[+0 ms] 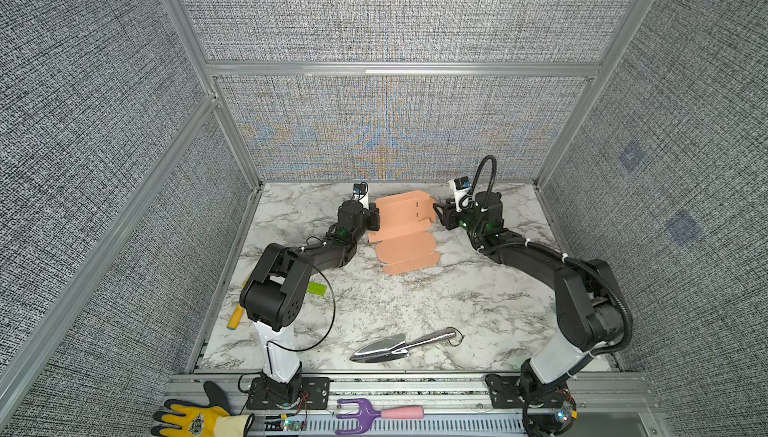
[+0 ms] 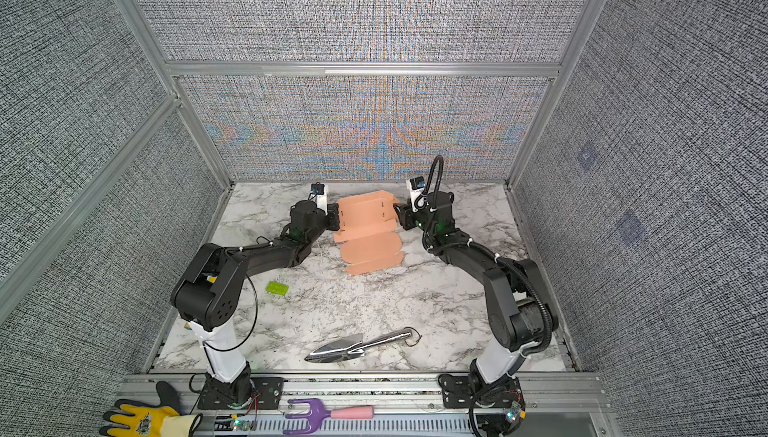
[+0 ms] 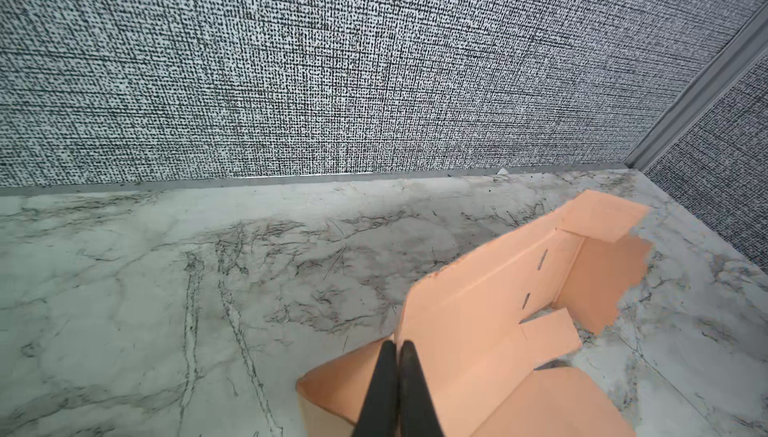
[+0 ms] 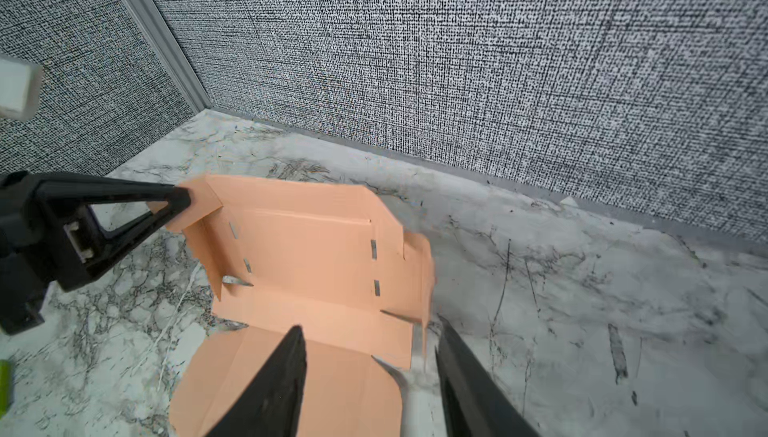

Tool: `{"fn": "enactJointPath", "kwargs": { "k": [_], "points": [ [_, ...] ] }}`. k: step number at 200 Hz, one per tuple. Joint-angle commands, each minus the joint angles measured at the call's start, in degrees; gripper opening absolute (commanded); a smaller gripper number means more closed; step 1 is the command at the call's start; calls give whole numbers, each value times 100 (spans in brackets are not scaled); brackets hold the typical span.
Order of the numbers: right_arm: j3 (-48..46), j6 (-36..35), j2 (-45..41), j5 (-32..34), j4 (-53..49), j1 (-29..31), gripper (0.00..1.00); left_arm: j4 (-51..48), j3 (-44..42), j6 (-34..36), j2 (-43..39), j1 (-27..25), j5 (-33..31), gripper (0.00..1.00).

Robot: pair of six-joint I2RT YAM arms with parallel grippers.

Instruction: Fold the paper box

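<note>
Nearest, on the front rail just off the desk (image 1: 415, 306), lie a yellow glove (image 1: 191, 418) and a purple hand fork (image 1: 361, 413). On the marble just beyond them rests a silver trowel (image 1: 399, 345), with a green brick (image 2: 277, 288) off to the left, all well apart from the work. The paper box (image 1: 401, 231) sits in the far middle of the desk with its long axis running front to back, directly between the two arms. Its near panels lie flat. Its far part is partly raised into a shallow tray, back wall and side flaps tilted up, and nothing lies in it. The left pincer (image 3: 398, 345) is closed tight, pinching the box's left side flap by its edge. The right pincer (image 4: 370, 327) stands roughly half open and has hold of nothing; in the right wrist view the raised right side flap appears to stand in its gap, one finger over the box floor and the other outside the flap. The coming move likely turns on this right pincer, the nearer to that flap, closing on it or pressing it inward.
</note>
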Motion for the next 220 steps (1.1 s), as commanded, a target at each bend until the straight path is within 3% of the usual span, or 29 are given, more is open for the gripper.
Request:
{"fn": "enactJointPath", "kwargs": {
  "k": [1,67,127,149,183,201,220],
  "points": [
    [413,-375,283,-489,-484,-98,52,308,-58,183,-68,-50,-305,0],
    [1951,-1093,1308,-1239,-1631,-165,52,354,-99,382,-74,-188,-507,0],
    [2577,-1365,1867,-1182,-1940,-150,49,291,6,523,-54,-225,-417,0],
    [2814,-1471,1992,-1167,-2090,-94,42,251,35,562,-41,-228,-346,0],
    [2818,-1505,1977,-1035,-2073,16,24,213,57,587,-45,-235,-333,0],
    [2735,-1381,1946,-736,-1923,89,9,162,108,544,-32,-235,-357,0],
    [2618,-1029,1911,-375,-1677,157,3,141,129,440,-35,-234,-399,0]
  ]
}}
